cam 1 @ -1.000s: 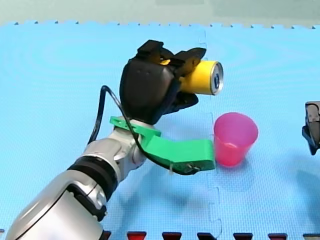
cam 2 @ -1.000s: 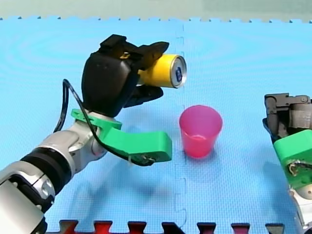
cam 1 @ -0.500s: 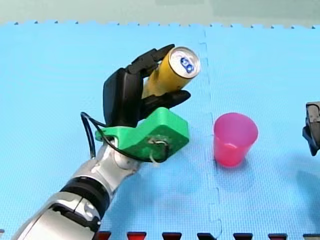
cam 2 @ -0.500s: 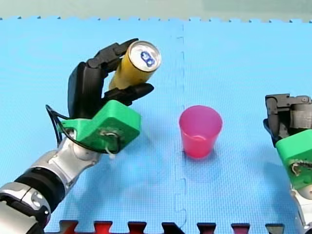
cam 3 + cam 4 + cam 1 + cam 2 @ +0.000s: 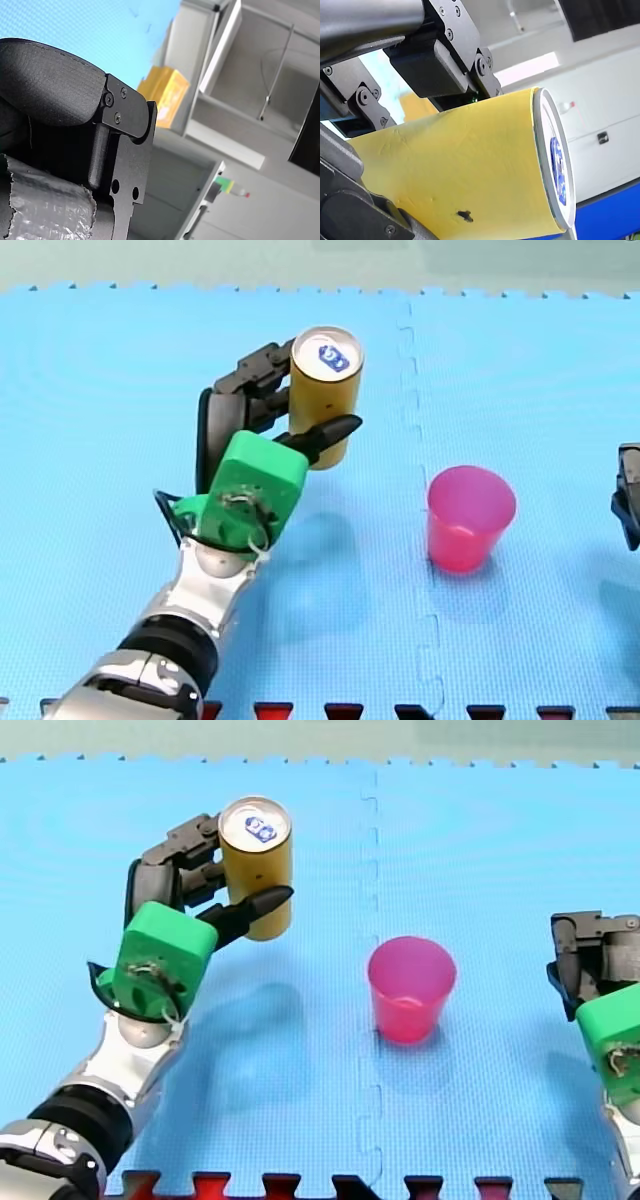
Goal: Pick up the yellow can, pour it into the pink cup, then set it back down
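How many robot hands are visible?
2. The left robot hand grips the can left of the cup; the right robot hand is at the right edge.

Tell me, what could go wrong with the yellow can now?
The left hand holds the yellow can upright, seemingly off the blue mat; if released too early or tilted, it might topple. The pink cup stands nearby, so a sideways swing could knock it over. The right hand is at the mat's right edge.
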Motion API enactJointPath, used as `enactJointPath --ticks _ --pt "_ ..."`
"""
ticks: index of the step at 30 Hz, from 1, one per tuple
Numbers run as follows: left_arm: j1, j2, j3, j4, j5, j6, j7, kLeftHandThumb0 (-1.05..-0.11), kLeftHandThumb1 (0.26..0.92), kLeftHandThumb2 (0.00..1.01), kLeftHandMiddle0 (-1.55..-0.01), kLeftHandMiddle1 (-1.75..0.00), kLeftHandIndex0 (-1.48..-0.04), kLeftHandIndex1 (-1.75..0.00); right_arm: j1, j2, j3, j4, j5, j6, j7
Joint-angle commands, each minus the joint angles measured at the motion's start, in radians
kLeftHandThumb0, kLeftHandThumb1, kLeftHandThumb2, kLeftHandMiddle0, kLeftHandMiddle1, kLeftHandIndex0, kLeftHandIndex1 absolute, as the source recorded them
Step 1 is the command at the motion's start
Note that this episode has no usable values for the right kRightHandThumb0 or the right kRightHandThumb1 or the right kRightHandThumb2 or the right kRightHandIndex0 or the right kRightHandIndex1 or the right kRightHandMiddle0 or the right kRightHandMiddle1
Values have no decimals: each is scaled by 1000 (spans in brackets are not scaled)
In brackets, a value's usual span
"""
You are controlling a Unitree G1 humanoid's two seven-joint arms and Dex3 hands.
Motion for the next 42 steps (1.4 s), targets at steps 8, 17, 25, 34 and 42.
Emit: enactJointPath --ticks 8,17,25,34,42 --pt "39 -17 116 -35 -131 -22 -201 -375 776 2 -1310 -14 -1211 0 -7 -5 2 18 -6 -20 -6" --pt "99 -5 106 -51 -54 -30 -146 -378 778 1 -1306 -5 -1208 0 -6 -6 5 20 -10 -19 -15" --pt "144 35 13 -46 162 -76 92 -378 781 1 -1298 0 -1207 0 -2 -6 7 17 -14 -15 -22" --pt "189 83 -14 -56 227 -92 195 -372 785 2 -1292 0 -1205 0 5 -10 2 16 -5 -21 -9" --pt "206 94 -3 -53 200 -82 200 -365 793 3 -1254 0 -1198 0 4 -19 -4 28 6 -30 12"
